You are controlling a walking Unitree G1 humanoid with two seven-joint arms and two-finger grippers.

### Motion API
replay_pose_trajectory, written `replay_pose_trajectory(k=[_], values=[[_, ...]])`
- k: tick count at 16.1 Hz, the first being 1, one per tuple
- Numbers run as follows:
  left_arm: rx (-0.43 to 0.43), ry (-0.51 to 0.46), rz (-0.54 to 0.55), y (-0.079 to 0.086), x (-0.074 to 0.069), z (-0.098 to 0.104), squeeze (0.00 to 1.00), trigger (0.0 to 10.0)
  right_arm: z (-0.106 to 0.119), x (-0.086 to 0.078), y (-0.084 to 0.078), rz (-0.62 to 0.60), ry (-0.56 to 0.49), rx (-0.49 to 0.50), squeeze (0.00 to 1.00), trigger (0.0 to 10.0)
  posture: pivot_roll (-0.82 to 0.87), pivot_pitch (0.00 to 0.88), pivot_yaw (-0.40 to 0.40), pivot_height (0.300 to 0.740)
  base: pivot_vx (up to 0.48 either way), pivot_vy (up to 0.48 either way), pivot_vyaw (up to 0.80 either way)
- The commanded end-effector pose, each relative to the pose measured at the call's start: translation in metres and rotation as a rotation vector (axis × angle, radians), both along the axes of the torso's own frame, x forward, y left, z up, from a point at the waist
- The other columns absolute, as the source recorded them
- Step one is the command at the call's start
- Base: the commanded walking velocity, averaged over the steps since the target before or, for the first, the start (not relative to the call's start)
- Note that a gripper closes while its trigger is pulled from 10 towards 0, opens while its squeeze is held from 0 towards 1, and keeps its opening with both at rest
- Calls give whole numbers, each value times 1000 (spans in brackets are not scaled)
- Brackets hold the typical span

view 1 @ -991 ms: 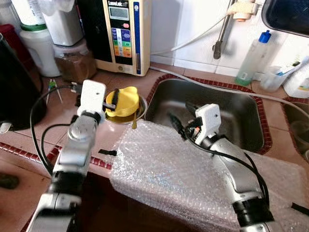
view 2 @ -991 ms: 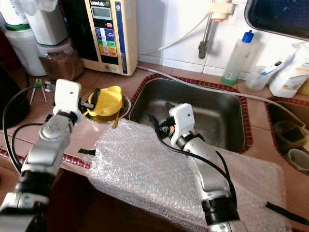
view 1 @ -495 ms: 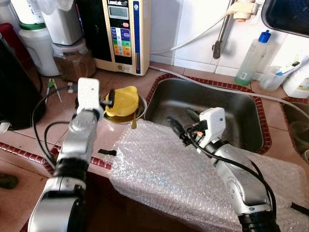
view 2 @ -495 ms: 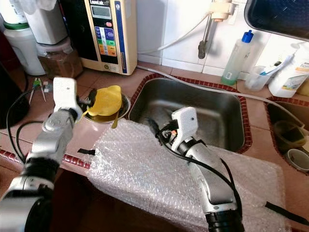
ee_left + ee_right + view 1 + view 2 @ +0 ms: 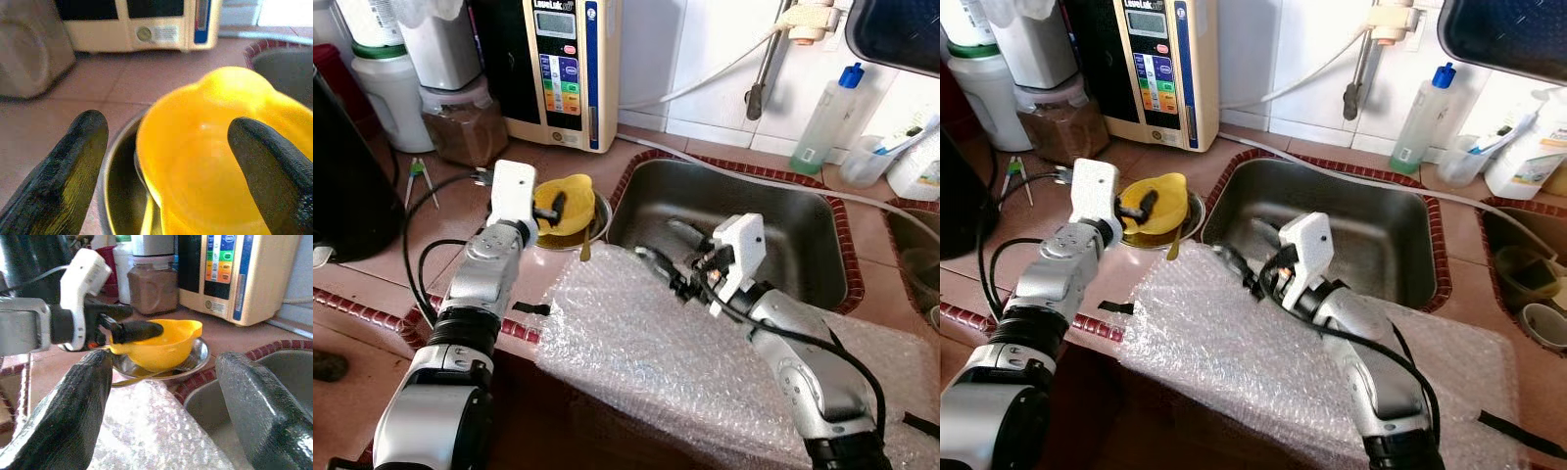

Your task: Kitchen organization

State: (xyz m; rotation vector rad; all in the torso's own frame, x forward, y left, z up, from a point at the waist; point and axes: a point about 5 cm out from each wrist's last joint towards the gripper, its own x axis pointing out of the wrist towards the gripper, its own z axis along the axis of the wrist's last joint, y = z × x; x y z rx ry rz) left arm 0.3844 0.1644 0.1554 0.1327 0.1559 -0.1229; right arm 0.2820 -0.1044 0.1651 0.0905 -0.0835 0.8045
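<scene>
Where the tiled counter meets the steel sink, a sheet of bubble wrap lies over the front edge, covering the sink's near rim and hanging down past the counter front. The sink basin behind it is open and offers free room, while the back of the counter is crowded: a beige machine stands against the wall, with a brown jar and a white container beside it on the left. Between the machine and the wrap there is a strip of bare tile, and there a steel bowl stands near the sink's left corner, just beside the wrap's edge. A yellow cup sits tilted in this bowl. The left arm reaches forward over the counter, and the left gripper has its fingers spread wide, one over the cup's open inside and the other outside its left rim; whether they touch it I cannot tell. The right arm is bent over the wrap, and the right gripper points left toward the bowl, with its fingers also spread apart and holding nothing, above the wrap's far edge.
</scene>
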Motion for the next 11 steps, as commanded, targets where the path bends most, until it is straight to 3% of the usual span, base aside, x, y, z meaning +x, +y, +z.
replay_pose_trajectory(k=[1, 2, 5, 8, 11], values=[[-3, 0, -21, -3, 2, 5, 0, 4863, 8, -2, 3, 33, -25, 1, 0, 10000, 3, 0, -29, 740, 0, 0, 0], [-20, 6, -20, -3, 2, 4, 0, 0, 8, -1, 3, 36, -29, -4, 0, 10000, 3, 0, -29, 740, 0, 0, 0], [-29, 39, -37, -2, 1, 1, 0, 0, 7, 5, 0, -5, 7, -22, 0, 10000, 4, 0, -31, 740, 0, 0, 0], [-34, 40, -27, 0, 1, 2, 0, 0, 11, -1, 5, 87, 18, 0, 0, 10000, 3, 0, -32, 740, 0, 0, 0], [-29, 41, -17, 3, 1, 3, 0, 0, 13, 2, 6, 86, 29, -3, 0, 10000, 5, 0, -36, 740, 0, 0, 0]])
